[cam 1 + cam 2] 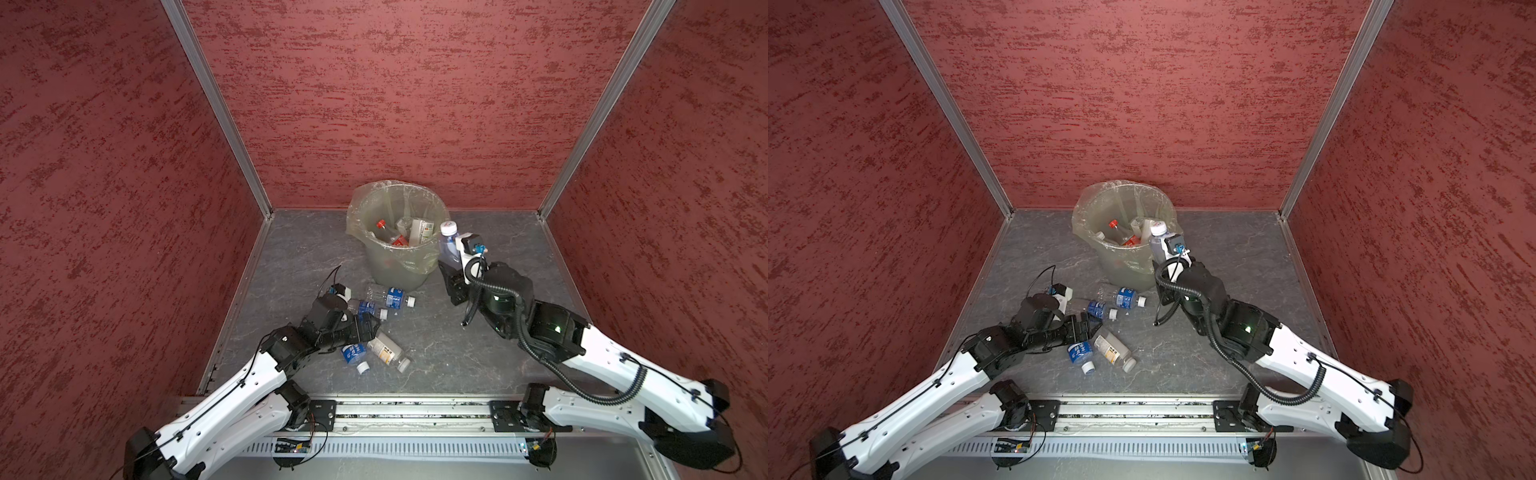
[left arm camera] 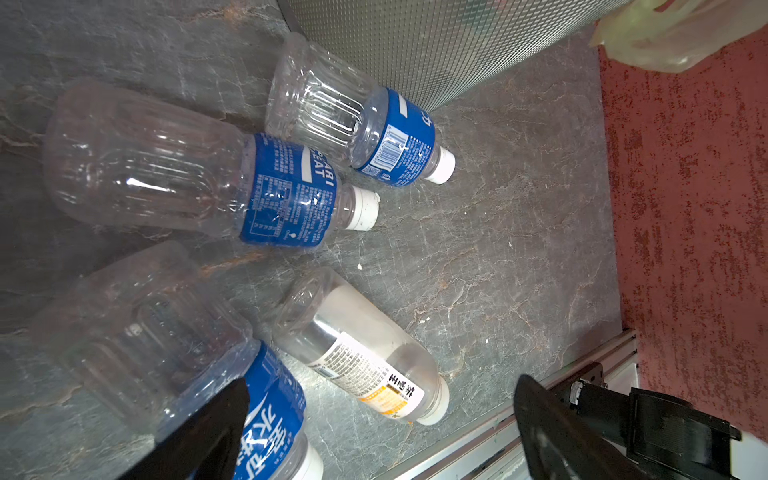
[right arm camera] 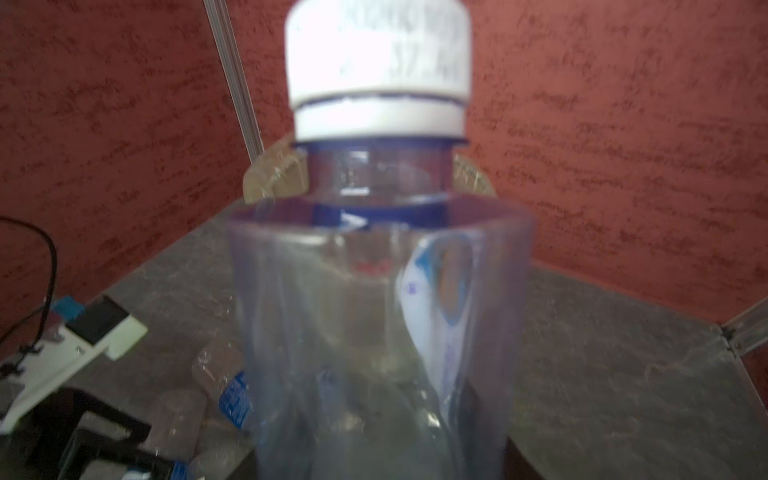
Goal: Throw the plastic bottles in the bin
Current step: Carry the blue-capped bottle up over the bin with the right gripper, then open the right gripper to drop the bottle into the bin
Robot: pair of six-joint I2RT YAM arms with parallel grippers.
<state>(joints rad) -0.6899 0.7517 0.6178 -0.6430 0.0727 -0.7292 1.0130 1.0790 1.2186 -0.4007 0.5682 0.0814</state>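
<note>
The left arm point(image 1: 232, 386) rises from the front edge of the worktop near its left corner and folds forward toward the middle. Its wrist point(image 1: 328, 316) is bent, so the left gripper point(image 1: 368, 326) lies low over the worktop, pointing toward the right edge. Its jaws stand wide apart and hold nothing; in the left wrist view the two black fingers point(image 2: 208, 432) show far from each other.

The right arm point(image 1: 615, 353) comes from the front edge near the right corner and stretches toward the back edge. The right gripper point(image 1: 451, 264) is raised and points forward, nearly level, jaws closed on a bottle point(image 1: 448, 245) held upright, cap on top.
</note>
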